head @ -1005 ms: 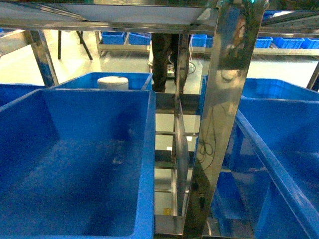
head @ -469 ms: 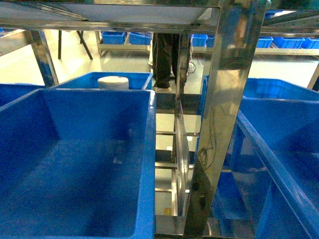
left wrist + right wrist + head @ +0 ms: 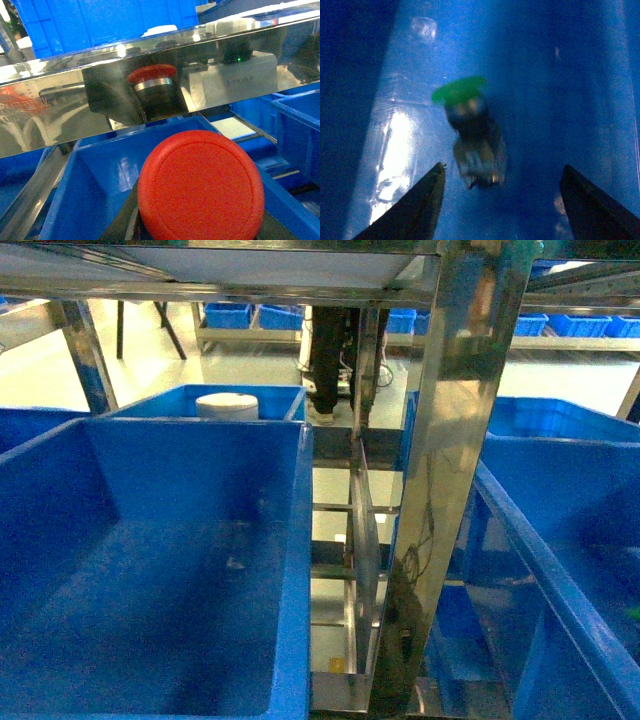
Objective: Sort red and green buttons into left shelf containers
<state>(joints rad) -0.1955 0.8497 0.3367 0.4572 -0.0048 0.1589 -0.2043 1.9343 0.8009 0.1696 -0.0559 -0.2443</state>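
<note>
**Red button at left gripper, green button loose in bin**

Left gripper: smooth round red button fills the view just above it; whether clenched, cannot tell. Mirror-polished steel shelf rail ahead reflects the cap; embossed lettering on a pale block, illegible.

Right gripper: released, jaws apart. Green button lies between and just ahead, on glossy blue bin floor.

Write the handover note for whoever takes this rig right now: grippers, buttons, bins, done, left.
Left gripper: fingers hidden; red button fills the left wrist view just above a blue bin, apparently held, grip unconfirmed.
Right gripper: open, empty, above the green button, which lies loose on a blue bin floor.
Head view: the near left bin shows no buttons; neither arm is visible.
Done: green released into a blue bin.
Left: place red.
</note>
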